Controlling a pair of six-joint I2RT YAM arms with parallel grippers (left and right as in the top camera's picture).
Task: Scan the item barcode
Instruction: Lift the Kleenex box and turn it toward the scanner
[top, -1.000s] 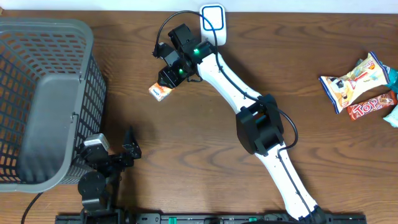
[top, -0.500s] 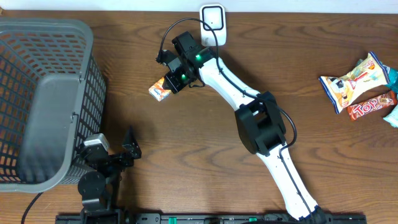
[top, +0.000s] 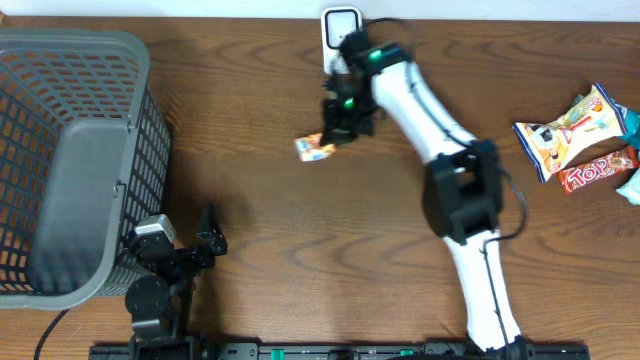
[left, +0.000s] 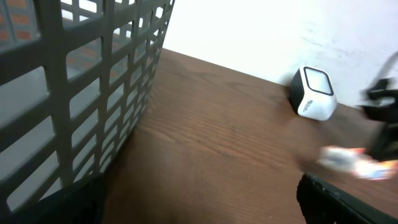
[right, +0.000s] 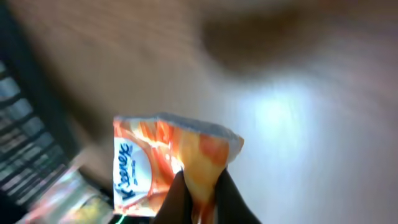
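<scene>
Right fingers (right: 171, 205), pinching the tissue packet (top: 316, 149), now hang nearer the twelve-o'clock scanner (top: 338, 25), nearly scan-ready; left fingers (left: 348, 202) gape empty.

The basket (top: 70, 150) fills the left side of the overhead frame, standing on the counter (top: 300, 260). The left claw (top: 200, 245) sits at lower left, just beside the basket's lower right corner. The scanner (top: 341, 22) stands at top centre, at the counter's far edge. Just below it and slightly left, the tissue pack (top: 316, 149) is in the right claw (top: 335, 132). Snack packets (top: 575, 135) lie at the right edge, well apart from the rest.
</scene>
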